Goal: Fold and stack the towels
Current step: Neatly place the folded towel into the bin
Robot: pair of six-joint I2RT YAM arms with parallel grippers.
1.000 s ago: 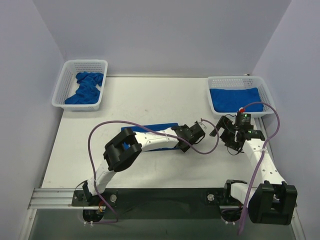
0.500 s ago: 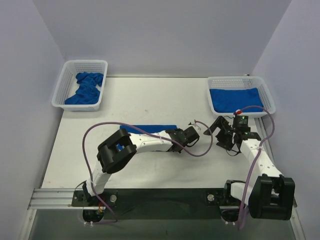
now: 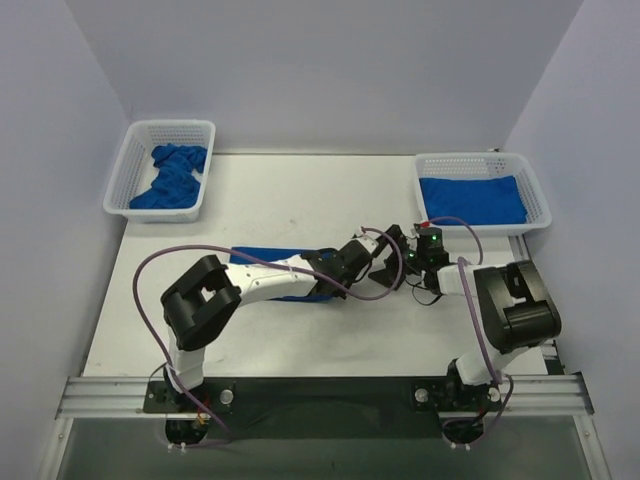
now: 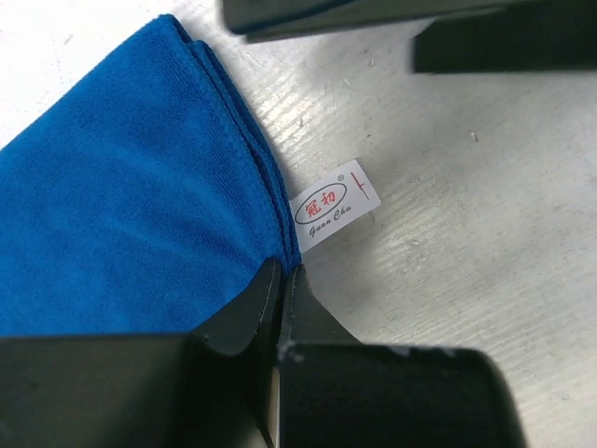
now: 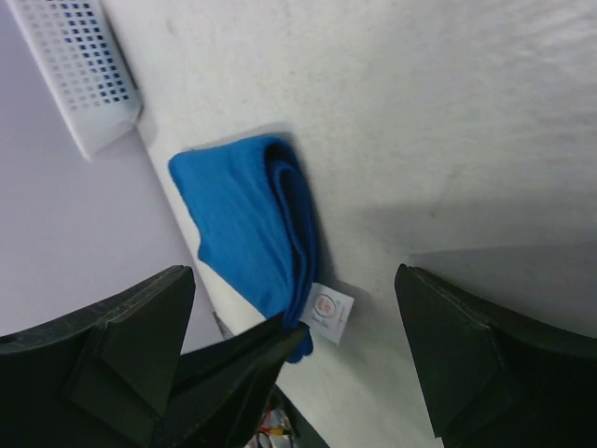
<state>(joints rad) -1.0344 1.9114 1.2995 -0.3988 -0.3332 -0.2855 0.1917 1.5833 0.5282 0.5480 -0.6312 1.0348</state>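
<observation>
A folded blue towel (image 3: 262,257) lies mid-table, largely under my left arm. In the left wrist view the towel (image 4: 121,187) shows its white tag (image 4: 334,203) at the near corner. My left gripper (image 4: 280,276) is shut on that corner's edge, just beside the tag. My right gripper (image 3: 397,264) hovers open just right of the corner. From the right wrist, the towel (image 5: 244,217) and tag (image 5: 328,306) sit between its spread fingers (image 5: 140,327). More towels lie crumpled (image 3: 172,178) in the left basket and folded flat (image 3: 470,198) in the right basket.
The white mesh left basket (image 3: 135,165) stands at the back left corner, the right basket (image 3: 470,163) at the back right. Purple cables loop over both arms. Walls close in the table on three sides. A basket corner (image 5: 75,75) shows in the right wrist view.
My left gripper has shut on the towel's corner and shifted left with it. My right arm has swung left, bringing its open gripper up to that same corner.
</observation>
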